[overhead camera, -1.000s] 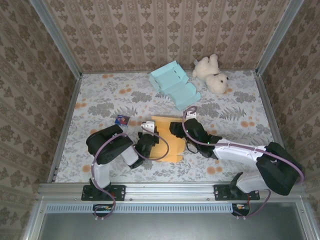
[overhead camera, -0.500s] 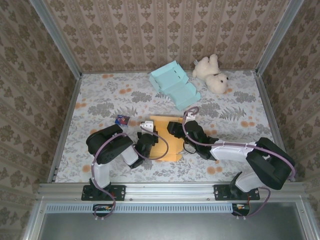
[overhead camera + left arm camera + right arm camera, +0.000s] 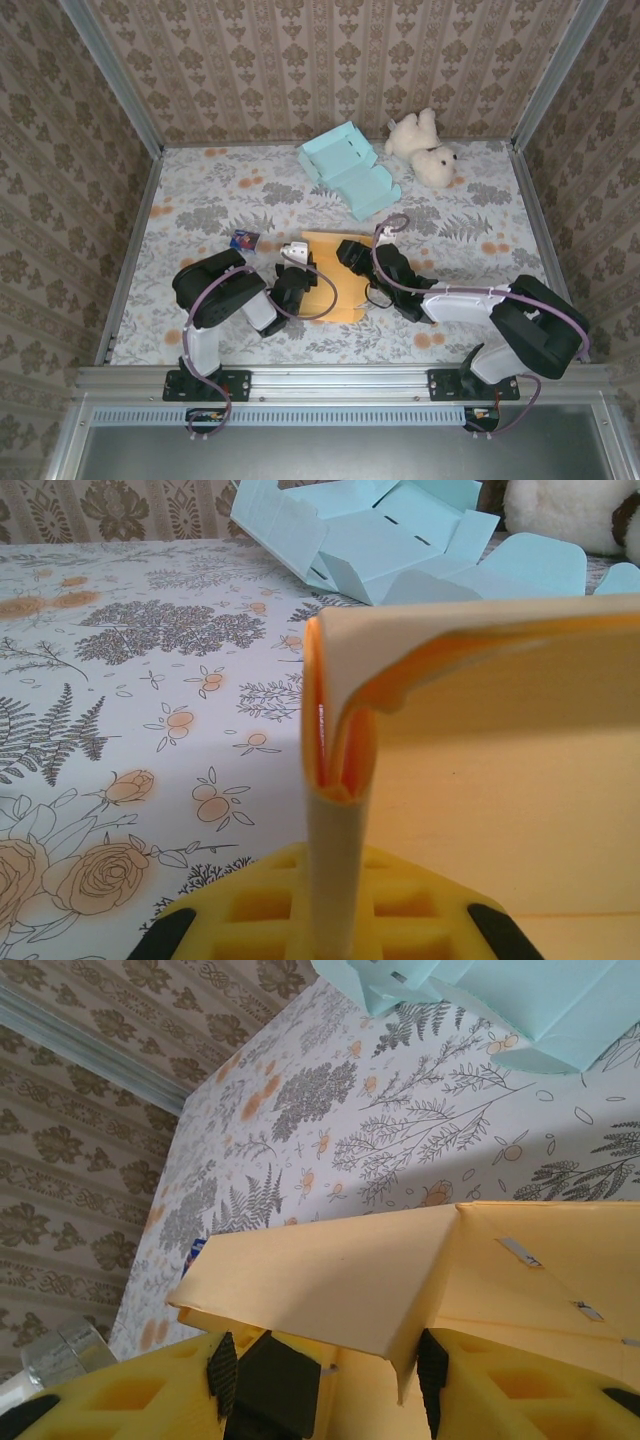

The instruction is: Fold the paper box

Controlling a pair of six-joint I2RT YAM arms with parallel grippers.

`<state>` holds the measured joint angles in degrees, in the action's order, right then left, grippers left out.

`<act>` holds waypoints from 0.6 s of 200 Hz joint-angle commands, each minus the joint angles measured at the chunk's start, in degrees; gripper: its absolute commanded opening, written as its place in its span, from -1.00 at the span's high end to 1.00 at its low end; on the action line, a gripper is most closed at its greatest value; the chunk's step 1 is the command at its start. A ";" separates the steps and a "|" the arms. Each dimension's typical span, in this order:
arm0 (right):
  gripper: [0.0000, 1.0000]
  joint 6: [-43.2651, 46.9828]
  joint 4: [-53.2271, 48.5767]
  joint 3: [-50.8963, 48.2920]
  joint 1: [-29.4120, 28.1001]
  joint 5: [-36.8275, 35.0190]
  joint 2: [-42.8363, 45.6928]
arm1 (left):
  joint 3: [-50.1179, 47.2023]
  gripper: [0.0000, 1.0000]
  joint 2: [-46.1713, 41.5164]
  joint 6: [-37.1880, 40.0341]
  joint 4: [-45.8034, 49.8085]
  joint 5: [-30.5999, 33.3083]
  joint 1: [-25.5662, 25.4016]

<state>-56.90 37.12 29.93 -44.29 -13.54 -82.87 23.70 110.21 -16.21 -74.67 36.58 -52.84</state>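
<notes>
- The orange paper box (image 3: 345, 300) lies as a mostly flat blank on the floral tablecloth (image 3: 200, 200), near the front edge between the two arms. It is not yet formed into a container, and nothing rests on it but the grippers.
- The left gripper (image 3: 297, 274) is at the orange box's left edge. Its claw is pressed together on a flap there, and the left wrist view shows that flap folded upright and pinched between the yellow pads.
- The right gripper (image 3: 351, 254) is over the orange box's far right part. Its fingers stand apart, with a raised, creased flap lying between them. I cannot tell whether the pads touch it.
- A light-blue paper box (image 3: 350, 170) sits well behind the orange box. Its flaps are spread open and plain blue card shows inside.
- A white plush bear (image 3: 425, 148) lies behind and to the right of the orange box, just beside the blue one.
- A small blue packet (image 3: 244, 240) lies near the orange box's far left corner.
</notes>
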 commanded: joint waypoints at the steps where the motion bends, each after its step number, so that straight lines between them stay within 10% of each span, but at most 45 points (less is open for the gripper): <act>1: -0.05 -4.55 2.34 0.72 0.21 -1.90 -0.89 | 0.05 1.00 0.97 0.75 0.24 -3.08 -0.86; 120: 0.26 -19.43 2.46 -0.70 2.53 -4.01 -3.62 | -0.06 1.00 0.97 0.62 0.21 -3.22 -1.01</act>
<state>-71.88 37.71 29.93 -42.35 -16.27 -86.00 23.70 110.21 -15.79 -74.81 35.75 -52.95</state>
